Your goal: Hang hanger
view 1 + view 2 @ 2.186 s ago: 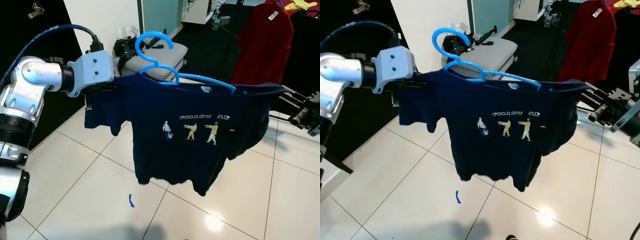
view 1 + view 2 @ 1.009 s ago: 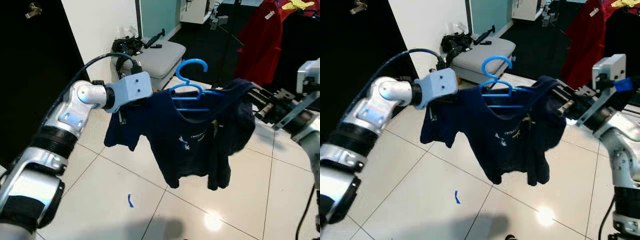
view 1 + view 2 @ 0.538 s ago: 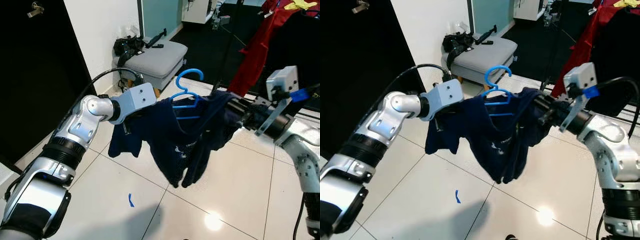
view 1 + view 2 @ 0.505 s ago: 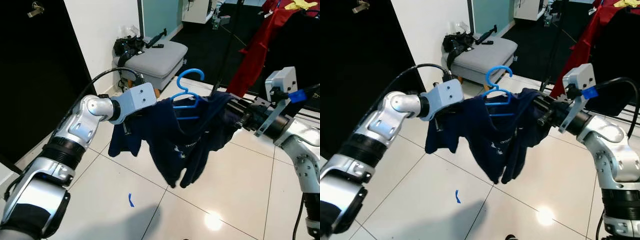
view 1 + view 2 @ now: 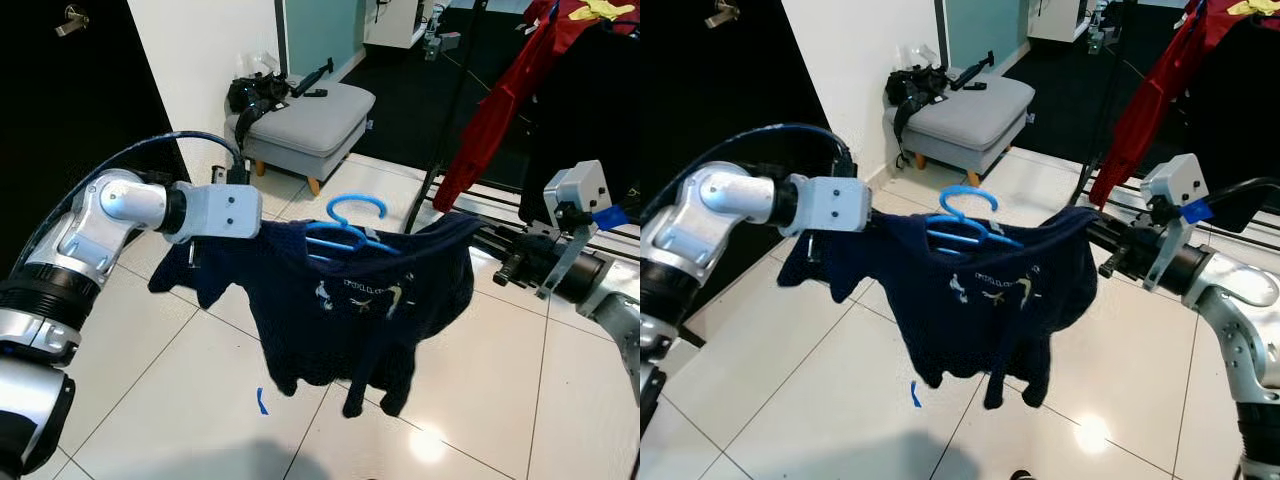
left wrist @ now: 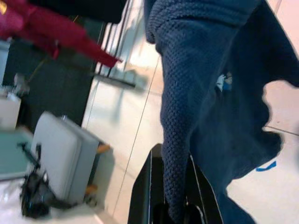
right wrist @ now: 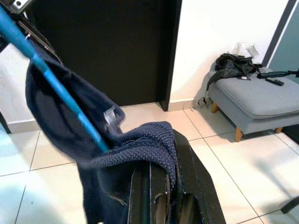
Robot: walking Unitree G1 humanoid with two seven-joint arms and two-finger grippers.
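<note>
Jaws of both grippers, left gripper point(image 6: 170, 205) and right gripper point(image 7: 170, 198), are clenching the dark navy knit shirt point(image 5: 355, 310) between them above the floor, its light blue plastic hanger point(image 5: 345, 232) riding loose; uneven pulling could slip it free.

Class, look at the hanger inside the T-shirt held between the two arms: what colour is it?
The hanger is bright blue, clearest in the left eye view.
</note>
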